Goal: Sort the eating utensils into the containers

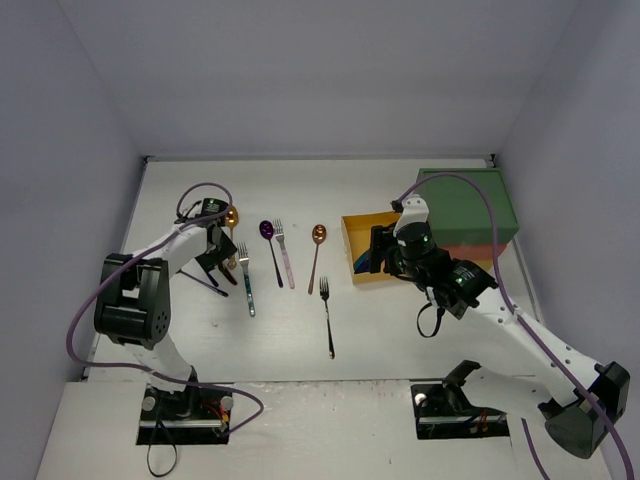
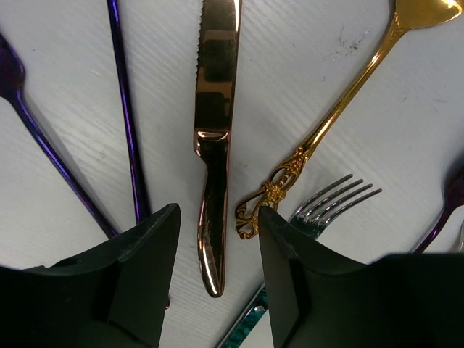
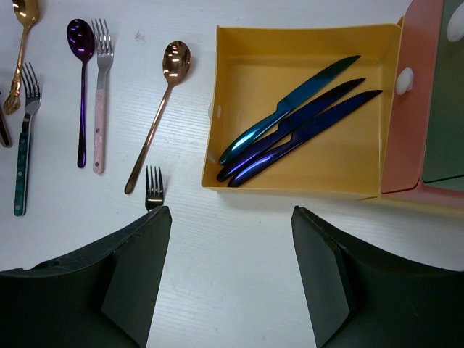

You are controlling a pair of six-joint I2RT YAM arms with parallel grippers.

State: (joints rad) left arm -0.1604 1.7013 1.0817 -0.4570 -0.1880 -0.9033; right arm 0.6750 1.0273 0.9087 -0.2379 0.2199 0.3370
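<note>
Although three knives (image 3: 297,119) already lay in the yellow drawer (image 3: 304,191), pulled out of the block at two o'clock on the table (image 1: 400,330), most of the sorting was left.

Your right gripper (image 3: 230,214) hung beside that drawer, jaws wide, holding nothing. Your left gripper (image 2: 219,217) stood at nine o'clock, jaws half open astride the handle of the copper knife (image 2: 216,87). A gap showed on each side, so no grip was made.

Loose on the table lay:
- gold spoon (image 2: 348,94)
- teal-handled fork (image 3: 23,138)
- purple spoon (image 3: 80,43)
- pink-handled fork (image 3: 100,109)
- copper spoon (image 3: 174,61)
- black fork (image 3: 153,187)
- two purple pieces (image 2: 127,109) I could not identify

I judged roughly a quarter sorted. No fork or spoon was visible in any drawer.
</note>
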